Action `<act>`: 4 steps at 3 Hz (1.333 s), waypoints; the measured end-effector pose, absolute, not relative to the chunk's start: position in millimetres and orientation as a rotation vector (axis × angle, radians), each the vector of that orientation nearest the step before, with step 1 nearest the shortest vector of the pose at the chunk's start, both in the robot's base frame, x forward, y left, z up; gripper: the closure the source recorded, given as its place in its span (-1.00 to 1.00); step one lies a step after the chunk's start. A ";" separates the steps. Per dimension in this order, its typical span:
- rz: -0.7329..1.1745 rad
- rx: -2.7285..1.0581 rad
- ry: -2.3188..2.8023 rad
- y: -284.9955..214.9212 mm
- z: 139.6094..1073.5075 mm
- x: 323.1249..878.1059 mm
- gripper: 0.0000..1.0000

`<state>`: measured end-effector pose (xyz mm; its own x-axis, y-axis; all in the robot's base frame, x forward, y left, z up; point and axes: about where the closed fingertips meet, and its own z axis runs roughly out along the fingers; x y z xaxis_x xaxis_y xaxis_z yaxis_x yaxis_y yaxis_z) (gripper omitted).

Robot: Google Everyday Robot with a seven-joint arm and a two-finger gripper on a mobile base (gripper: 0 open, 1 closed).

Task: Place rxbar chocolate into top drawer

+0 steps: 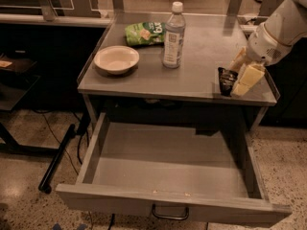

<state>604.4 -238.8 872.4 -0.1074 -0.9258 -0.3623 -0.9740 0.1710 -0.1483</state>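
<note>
The rxbar chocolate (224, 81) is a small black bar at the right front of the grey tabletop (201, 80), tilted up on its edge. My gripper (235, 80) is down at the bar, closed, with one cream finger (248, 78) right beside the bar on its right side and the other behind it. The fingers hold the bar. The top drawer (120, 202) is pulled fully out below the tabletop, its inside bare, its dark handle (170, 213) at the front.
A clear water bottle (173, 35) stands mid-table. A green snack bag (144, 33) lies behind it to the left, and a white bowl (116, 60) sits at the left front. The table has a raised rim (271, 83) on the right. A dark bench stands to the left.
</note>
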 end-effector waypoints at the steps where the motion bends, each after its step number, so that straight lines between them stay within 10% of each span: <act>1: 0.261 -1.805 2.068 -232.8 868.4 573.1 1.00; 4: 0.421 -1.878 2.141 -194.3 818.1 475.1 1.00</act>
